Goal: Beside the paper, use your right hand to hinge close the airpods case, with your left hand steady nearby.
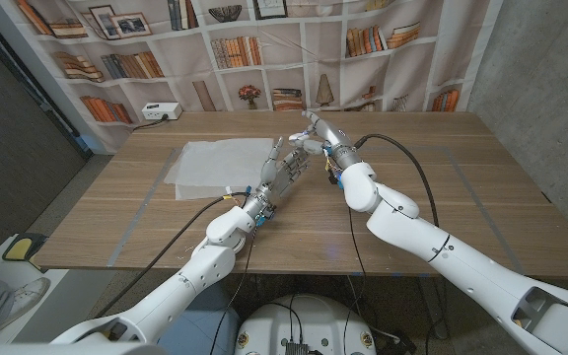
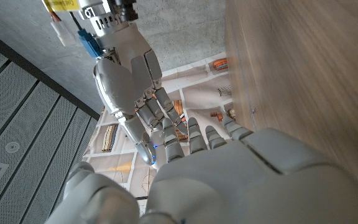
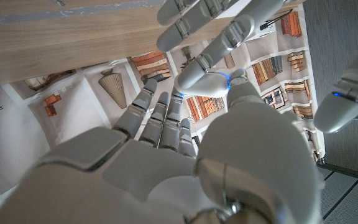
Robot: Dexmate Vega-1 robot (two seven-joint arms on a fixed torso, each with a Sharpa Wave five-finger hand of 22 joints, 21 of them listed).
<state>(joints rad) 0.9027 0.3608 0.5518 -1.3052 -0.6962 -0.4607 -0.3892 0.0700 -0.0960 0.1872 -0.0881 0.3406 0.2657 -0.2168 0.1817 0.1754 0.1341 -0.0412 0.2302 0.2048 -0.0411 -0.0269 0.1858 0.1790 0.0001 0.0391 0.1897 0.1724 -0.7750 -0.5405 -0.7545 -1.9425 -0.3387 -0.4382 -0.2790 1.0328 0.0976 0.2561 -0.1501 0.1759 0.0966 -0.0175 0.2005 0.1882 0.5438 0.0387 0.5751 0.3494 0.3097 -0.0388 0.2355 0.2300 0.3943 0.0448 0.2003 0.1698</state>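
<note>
No legible text, label, brand, number or sign in any view. The book spines on the printed bookshelf backdrop (image 1: 235,49) are too small and blurred to read. The yellow tag (image 2: 62,5) at the right arm's wrist, seen from the left wrist view, shows no readable lettering. The white power strip (image 1: 161,111) at the table's far edge carries no marking that can be made out.
</note>
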